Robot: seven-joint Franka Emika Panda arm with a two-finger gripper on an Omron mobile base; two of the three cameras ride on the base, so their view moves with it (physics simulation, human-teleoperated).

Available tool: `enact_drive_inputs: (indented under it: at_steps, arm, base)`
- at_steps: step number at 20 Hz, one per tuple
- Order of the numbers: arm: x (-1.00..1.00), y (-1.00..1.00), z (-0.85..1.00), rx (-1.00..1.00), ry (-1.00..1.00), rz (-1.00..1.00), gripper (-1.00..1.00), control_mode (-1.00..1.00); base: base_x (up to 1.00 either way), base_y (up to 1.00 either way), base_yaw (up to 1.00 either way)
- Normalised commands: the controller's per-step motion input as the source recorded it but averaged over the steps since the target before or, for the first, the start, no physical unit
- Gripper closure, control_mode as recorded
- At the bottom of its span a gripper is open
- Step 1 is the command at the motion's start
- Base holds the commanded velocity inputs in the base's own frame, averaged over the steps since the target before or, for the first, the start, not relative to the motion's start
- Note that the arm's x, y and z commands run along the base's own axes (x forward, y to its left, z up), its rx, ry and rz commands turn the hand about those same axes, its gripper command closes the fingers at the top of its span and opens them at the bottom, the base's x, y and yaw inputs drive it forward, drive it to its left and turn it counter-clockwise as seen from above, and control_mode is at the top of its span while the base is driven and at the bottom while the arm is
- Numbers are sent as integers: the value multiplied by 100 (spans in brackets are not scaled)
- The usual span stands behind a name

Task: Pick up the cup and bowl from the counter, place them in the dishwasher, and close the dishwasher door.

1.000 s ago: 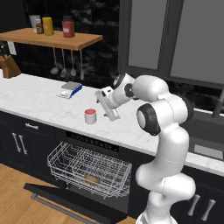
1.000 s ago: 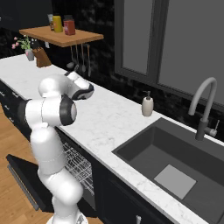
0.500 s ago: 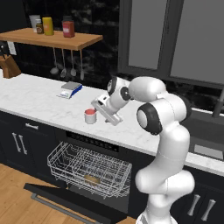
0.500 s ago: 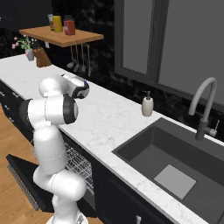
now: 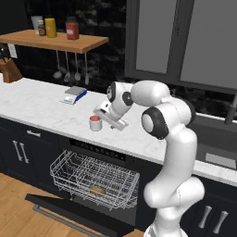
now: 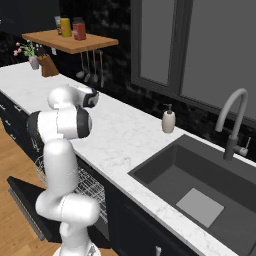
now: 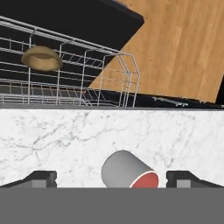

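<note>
So the cup (image 5: 95,123) is a stubby little cylinder, white-grey wall with a red top, standing upright on the white marble counter (image 5: 32,104) close to its front edge, right above the dishwasher (image 5: 97,152). In the hand view the cup (image 7: 129,170) looks pale grey on the side with the red rim showing at about 4 o'clock of it, sitting at 6 o'clock of the frame on the veined marble.

The gripper (image 7: 112,180) is spread wide, one dark fingertip at each side of the cup with clear gaps, nothing clamped. From the left base view the gripper (image 5: 107,118) hangs just at 3 o'clock of the cup, very near it; can't tell from there if it touches.

The bowl (image 7: 41,58) is tan-brown, wood-looking, shallow and round, lying in the white wire rack (image 7: 78,70) at roughly 10 o'clock in the hand view. In the left base view the bowl (image 5: 97,189) sits low in the pulled-out rack. The dishwasher door (image 5: 74,214) is dropped open, dark panel over the wood floor (image 5: 18,213).

Other stuff: a wooden shelf (image 5: 55,41) with jars (image 5: 61,28) at 11 o'clock, a knife block (image 5: 8,69), a beige soap bottle (image 6: 169,121) by the sink (image 6: 200,185). No readable labels or writing anywhere, jars too small to tell.
</note>
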Motion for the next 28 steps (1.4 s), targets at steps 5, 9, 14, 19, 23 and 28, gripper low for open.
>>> enact_drive_inputs:
  at_steps: [5,9,14,19,23,28]
  arm:
    - [69,-12,42,-8,32,17,-100,-100]
    - [67,-26,29,-10,36,12,-100,-100]
    - [72,-20,39,-7,38,10,-100,-100]
    - [77,-9,64,-3,36,9,-100,-100]
    - [84,-5,58,-3,39,8,-100,-100]
    - [79,0,42,-4,44,8,-100,-100]
  base:
    - [0,0,0]
    - [0,0,0]
    - [0,0,0]
    - [0,0,0]
    - [0,0,0]
    - [0,0,0]
